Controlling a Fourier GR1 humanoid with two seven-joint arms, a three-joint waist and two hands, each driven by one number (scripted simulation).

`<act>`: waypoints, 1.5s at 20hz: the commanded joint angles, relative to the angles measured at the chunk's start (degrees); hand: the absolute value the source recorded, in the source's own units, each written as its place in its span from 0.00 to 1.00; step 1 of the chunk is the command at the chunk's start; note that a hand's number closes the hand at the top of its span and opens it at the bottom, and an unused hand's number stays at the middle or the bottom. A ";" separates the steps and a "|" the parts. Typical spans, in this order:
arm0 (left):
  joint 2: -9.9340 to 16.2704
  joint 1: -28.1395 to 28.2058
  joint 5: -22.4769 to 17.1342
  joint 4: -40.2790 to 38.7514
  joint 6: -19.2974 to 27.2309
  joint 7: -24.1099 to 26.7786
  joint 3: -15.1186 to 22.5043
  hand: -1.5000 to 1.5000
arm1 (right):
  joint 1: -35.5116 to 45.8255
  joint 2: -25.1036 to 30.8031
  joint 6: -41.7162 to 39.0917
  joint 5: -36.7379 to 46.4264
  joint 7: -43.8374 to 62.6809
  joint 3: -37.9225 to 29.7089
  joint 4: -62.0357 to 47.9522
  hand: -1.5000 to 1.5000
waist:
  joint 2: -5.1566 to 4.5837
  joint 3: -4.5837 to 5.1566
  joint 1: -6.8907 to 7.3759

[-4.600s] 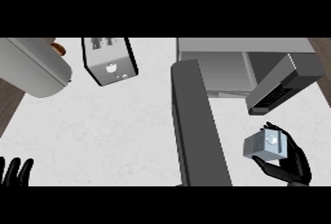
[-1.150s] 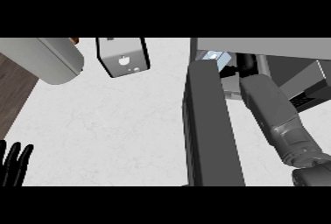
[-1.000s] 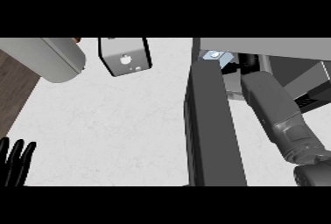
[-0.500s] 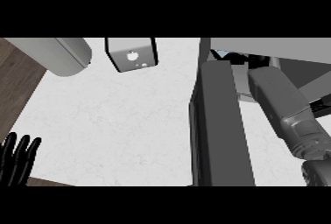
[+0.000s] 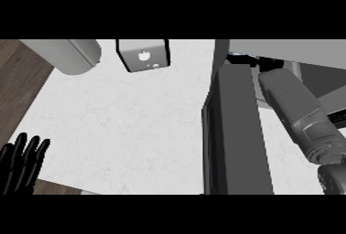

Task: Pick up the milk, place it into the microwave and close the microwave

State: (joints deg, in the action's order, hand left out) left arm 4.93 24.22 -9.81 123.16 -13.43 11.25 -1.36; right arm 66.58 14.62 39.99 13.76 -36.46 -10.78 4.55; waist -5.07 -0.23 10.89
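One microwave (image 5: 283, 50) w/ its door (image 5: 233, 137) open, one toaster (image 5: 143, 55), one grey appliance (image 5: 67, 54) top left. Right forearm (image 5: 297, 114) reaches inside; can't tell its fingers, milk hidden now. Left hand (image 5: 20, 167) rests open at bench (image 5: 121, 128) edge. View's shifted vs 0.5 s ago.

The middle of the counter (image 5: 121, 128) is left bare, offering wide passage. Its far edge is taken up by a toaster (image 5: 143, 55) and a grey appliance (image 5: 67, 55). On the right, passage is blocked by the open microwave door (image 5: 233, 132).
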 commanded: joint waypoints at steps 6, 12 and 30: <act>-0.79 -1.34 1.98 -0.62 -0.25 -0.54 3.52 0.00 | 1.82 -3.14 -9.30 -2.97 2.21 -2.91 -0.88 0.00 | -0.11 -0.23 0.46; -1.23 -2.69 3.86 -1.32 1.03 -0.47 3.56 0.00 | 0.80 -2.87 -11.77 -3.31 1.39 -3.61 -1.07 0.00 | 0.19 -0.20 -0.36; -4.85 -3.49 9.46 -2.78 3.56 -0.78 10.09 0.00 | -3.85 -0.67 -20.60 -4.24 -3.15 -4.90 -0.38 0.00 | 1.49 -0.13 -3.05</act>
State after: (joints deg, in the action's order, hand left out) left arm 1.29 20.86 -1.62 120.99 -10.77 10.53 7.12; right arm 63.12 14.04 21.73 9.72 -38.94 -15.47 4.01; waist -3.88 -0.39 8.36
